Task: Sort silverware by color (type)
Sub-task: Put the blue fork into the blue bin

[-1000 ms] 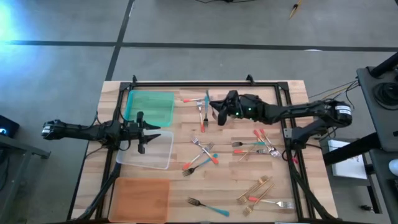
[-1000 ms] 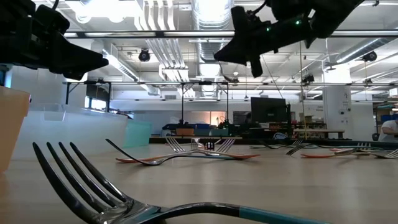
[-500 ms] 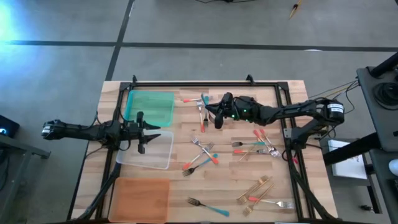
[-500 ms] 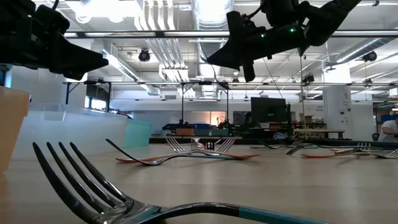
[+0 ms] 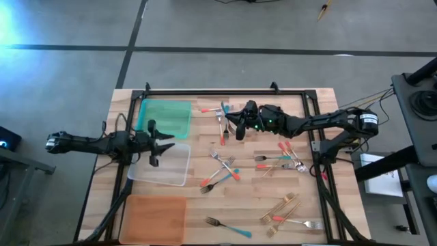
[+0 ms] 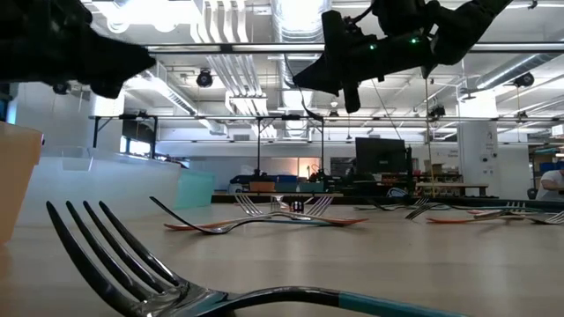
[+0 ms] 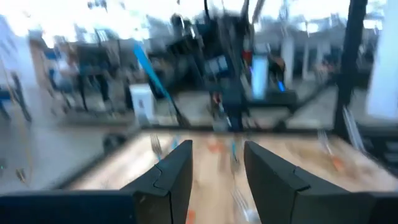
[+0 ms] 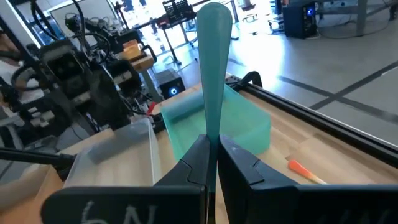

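Table (image 5: 205,102) first, wooden and crowded: three trays sit along its left side, the green tray (image 5: 164,116) at the far-left corner, the clear tray (image 5: 167,167) beside it toward the middle, the orange tray (image 5: 157,215) at the near-left corner, and as far as I can see none holds a fork, so I judge the sorting barely begun. Right gripper (image 5: 239,126) hangs above the far middle of the table, clenched on a teal-handled fork (image 8: 212,68), handle pointing up. Left gripper (image 5: 158,145) is rising over the far edge of the clear tray, fingers apart and holding nothing. Everything else is left to do: silverware (image 5: 222,167) lies scattered across the middle and right of the table, teal, coral and gold mixed together.
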